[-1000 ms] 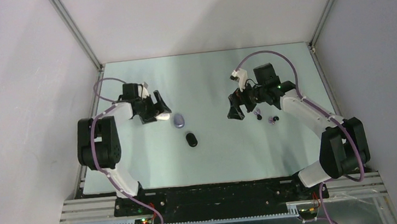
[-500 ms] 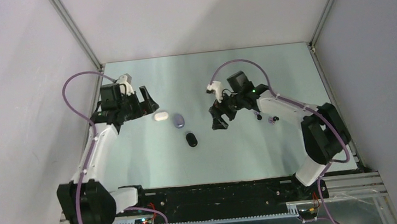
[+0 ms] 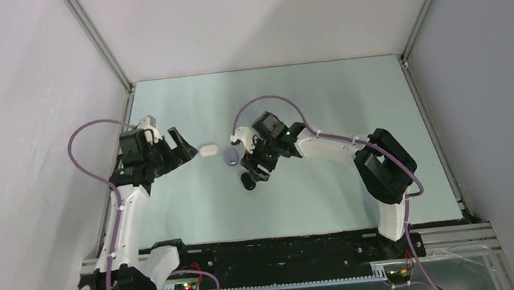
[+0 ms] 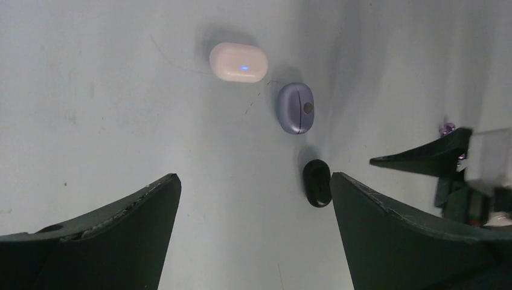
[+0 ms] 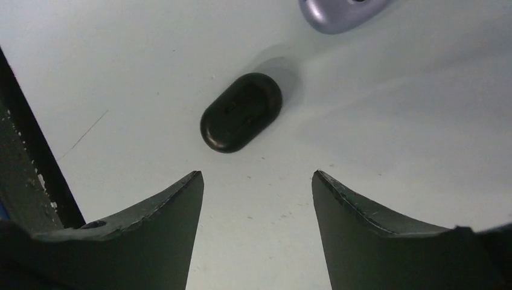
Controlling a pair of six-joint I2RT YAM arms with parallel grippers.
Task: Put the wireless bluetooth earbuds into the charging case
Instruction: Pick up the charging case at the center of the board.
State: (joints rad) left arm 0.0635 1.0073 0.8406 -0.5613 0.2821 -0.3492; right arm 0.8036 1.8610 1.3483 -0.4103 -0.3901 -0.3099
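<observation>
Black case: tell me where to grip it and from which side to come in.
Pinch the black case across its narrow middle, fingers on the two long sides, coming straight down from above. It lies flat, an elongated pebble, so its rounded ends would likely slip. The open right gripper is nearest.

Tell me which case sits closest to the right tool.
The black case, just ahead of the open right tool; the lavender case and white case lie farther.
</observation>
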